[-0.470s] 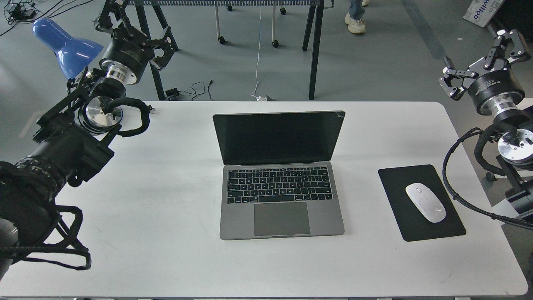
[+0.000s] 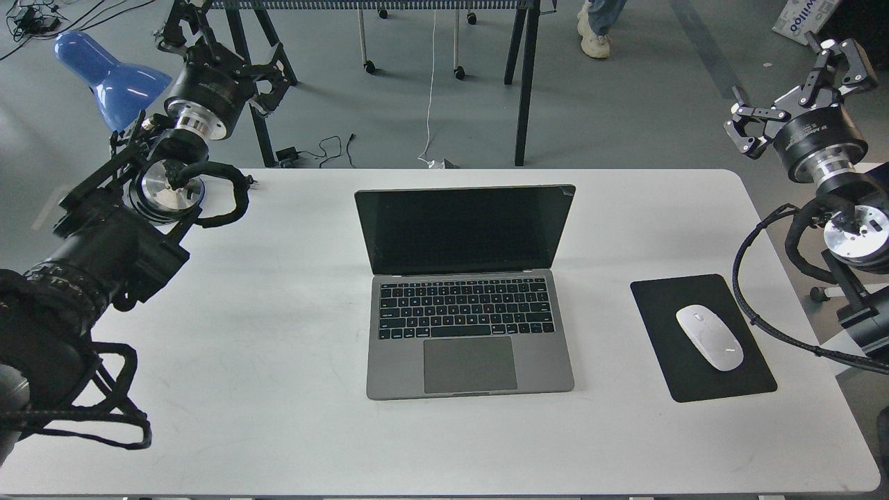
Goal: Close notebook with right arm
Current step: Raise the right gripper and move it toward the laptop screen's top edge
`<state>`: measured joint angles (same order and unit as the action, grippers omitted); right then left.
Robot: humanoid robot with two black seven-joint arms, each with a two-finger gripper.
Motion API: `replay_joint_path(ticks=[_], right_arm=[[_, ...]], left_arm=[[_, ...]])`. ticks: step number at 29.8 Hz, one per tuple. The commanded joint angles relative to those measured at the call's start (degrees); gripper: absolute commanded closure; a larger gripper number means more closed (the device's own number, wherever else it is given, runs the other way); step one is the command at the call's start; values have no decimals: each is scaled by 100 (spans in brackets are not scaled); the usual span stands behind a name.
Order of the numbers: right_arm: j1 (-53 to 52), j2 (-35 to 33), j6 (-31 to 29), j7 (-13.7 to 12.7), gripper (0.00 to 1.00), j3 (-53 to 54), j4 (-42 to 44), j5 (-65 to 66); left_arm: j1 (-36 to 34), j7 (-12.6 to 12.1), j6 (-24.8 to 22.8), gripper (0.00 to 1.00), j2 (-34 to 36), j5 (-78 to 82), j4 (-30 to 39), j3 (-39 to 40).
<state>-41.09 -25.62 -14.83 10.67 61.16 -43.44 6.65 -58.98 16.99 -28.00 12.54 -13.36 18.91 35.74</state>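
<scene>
An open grey notebook [image 2: 469,292] sits mid-surface [image 2: 278,333], its dark screen upright and facing the camera. To its right, a white mouse [image 2: 710,337] lies on a black mousepad [image 2: 667,361]. The right arm [image 2: 844,222] rises beyond the surface's right edge, its hand [image 2: 792,87] spread wide, well apart from the notebook. The left hand [image 2: 222,45] hangs past the far left corner, beside a blue lamp [image 2: 111,76].

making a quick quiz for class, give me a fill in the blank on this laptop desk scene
1. The notebook on the white table has its lid ____.
2. The white mouse rests on a black ____.
3. The right gripper hangs beyond the table's right end, its fingers ____.
4. The lamp shade near the left gripper is coloured ____.

Missing words: open; mousepad; open; blue
</scene>
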Motion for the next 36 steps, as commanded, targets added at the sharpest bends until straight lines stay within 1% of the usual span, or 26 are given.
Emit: replay_joint_path(ticks=[1, 3, 8, 10, 14, 18, 24, 28, 36], right_arm=[[-259, 30, -2, 5, 0, -367, 116, 3], [-452, 144, -2, 5, 0, -508, 230, 12], [-1085, 715, -28, 5, 0, -1009, 1038, 21], [-1208, 873, -46, 14, 0, -1272, 1180, 21], [-1235, 1155, -90, 49, 0, -1589, 1154, 21], [-1226, 1287, -90, 49, 0, -1861, 1136, 29], [-1209, 1323, -81, 49, 0, -2450, 926, 29], [-1174, 1323, -64, 49, 0, -2592, 645, 29], [-1051, 1366, -64, 40, 0, -2741, 548, 38]], left_arm=[[0, -2, 0, 0, -14, 0, -1, -6], [0, 6, 0, 0, -14, 0, -1, -6], [0, -2, 0, 0, -14, 0, -1, -6], [0, 6, 0, 0, -14, 0, -1, -6], [0, 6, 0, 0, -14, 9, -1, -6], [0, -2, 0, 0, -14, 9, -1, -6], [0, -2, 0, 0, -14, 9, -1, -14], [0, -2, 0, 0, -14, 9, -1, -14], [9, -2, 0, 0, -14, 9, -1, -23]])
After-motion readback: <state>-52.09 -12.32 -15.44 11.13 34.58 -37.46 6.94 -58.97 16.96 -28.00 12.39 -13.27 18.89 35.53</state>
